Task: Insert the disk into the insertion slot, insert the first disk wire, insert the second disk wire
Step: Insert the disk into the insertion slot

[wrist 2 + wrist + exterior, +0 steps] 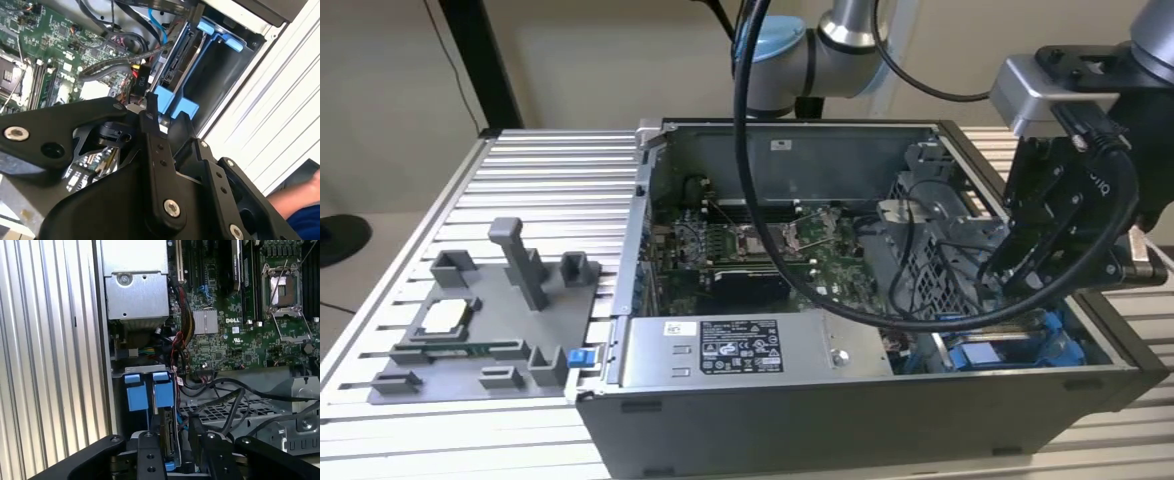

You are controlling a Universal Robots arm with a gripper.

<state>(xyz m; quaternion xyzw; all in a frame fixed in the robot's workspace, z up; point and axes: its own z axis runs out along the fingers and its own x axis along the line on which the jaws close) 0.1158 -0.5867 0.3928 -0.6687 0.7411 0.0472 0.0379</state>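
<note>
The disk [169, 432] stands on edge in the insertion slot [117, 405] at the case's front corner, on the exterior view's right. Its blue carrier frame [163, 390] [175, 102] [1047, 335] clips around it. My gripper [175, 434] [167, 112] [1001, 290] reaches down over the disk's near end, one finger on each side, open around it. A second blue frame [135, 392] sits beside it in the bay. Loose black disk wires [222, 390] lie next to the bay, and a black plug [141, 80] on red and yellow leads hangs close to the disk.
The open computer case [854, 400] rests on a ribbed aluminium table [547, 180]. A grey power-supply box [720, 345] sits along the case's front and the motherboard [747, 250] fills the middle. A grey fixture plate [494, 320] lies on the exterior view's left. A person's blue sleeve [300, 215] is beside the table.
</note>
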